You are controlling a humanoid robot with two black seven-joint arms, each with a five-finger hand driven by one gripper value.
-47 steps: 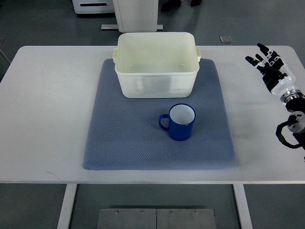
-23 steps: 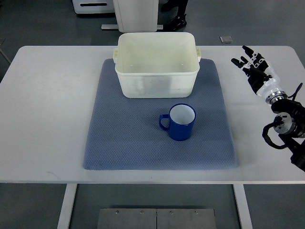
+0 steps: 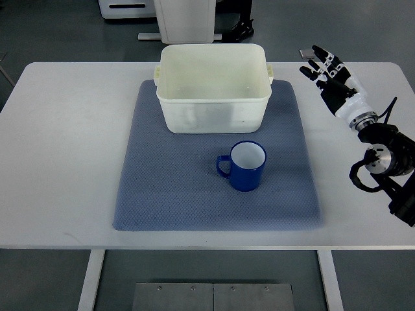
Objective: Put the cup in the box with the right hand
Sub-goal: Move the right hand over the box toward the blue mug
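A blue cup (image 3: 244, 165) with a white inside stands upright on the blue-grey mat (image 3: 175, 188), its handle pointing left. Behind it, at the mat's far edge, sits the cream plastic box (image 3: 213, 86), with nothing visible inside. My right hand (image 3: 327, 74) hovers over the table's far right part, fingers spread and holding nothing. It is well to the right of the box and beyond the cup. The forearm (image 3: 382, 159) runs back to the right edge. The left arm does not show.
The white table (image 3: 65, 149) carries the mat. A small grey item (image 3: 307, 53) lies on the floor beyond the far edge, near my fingertips. A white machine base (image 3: 185, 19) stands behind the box.
My right hand has moved left and farther from me, from the table's right edge toward the box's right side. Cup and box have not moved.
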